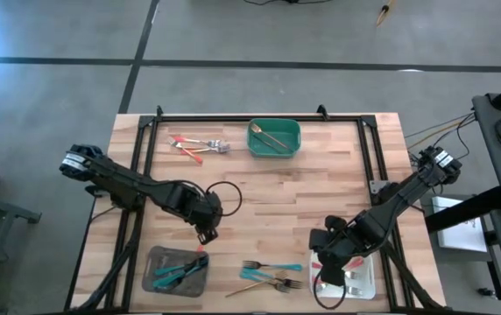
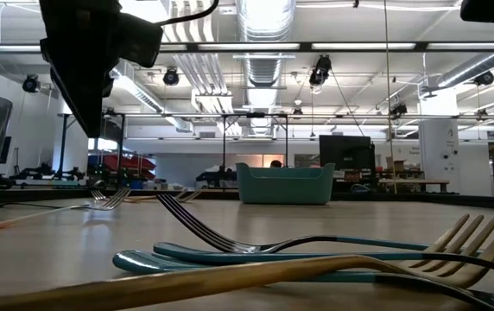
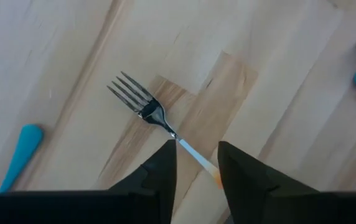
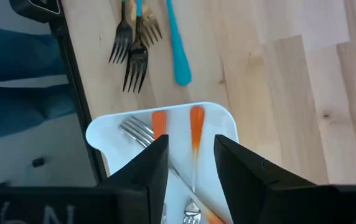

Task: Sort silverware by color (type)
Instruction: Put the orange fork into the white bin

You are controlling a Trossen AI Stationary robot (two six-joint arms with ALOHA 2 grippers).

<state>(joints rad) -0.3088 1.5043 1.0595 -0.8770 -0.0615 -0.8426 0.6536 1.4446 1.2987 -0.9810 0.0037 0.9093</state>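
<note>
Evidently the left tool stands open over the desk at about 7 o'clock, its fingers well above the handle of an orange-handled fork, not yet around it. The fork lies flat on the wood, just outside the grey tray, which holds teal pieces.

The right tool is held open and empty above the white tray at 5 o'clock, where orange pieces lie.

Risks, as judged:
- If the fork is left where it lies, an orange piece is stranded beside the grey tray, far from the white one.
- If the jaws are closed on it, the thin, smooth handle may be missed or twisted, so that the fork pivots away.
- If it is nudged, it may be pushed into the grey tray and mis-sorted.
- The teal forks and gold fork at 6 o'clock overlap, so two may be lifted together.

Hard to make out:
- The fork's handle end is covered by the left tool, and in the high view the fork is almost wholly hidden.
- The white tray is partly masked by the right arm, so its count cannot be told.
- The pieces in the green tray at 12 o'clock and the loose ones at 11 o'clock are too small to type.
</note>
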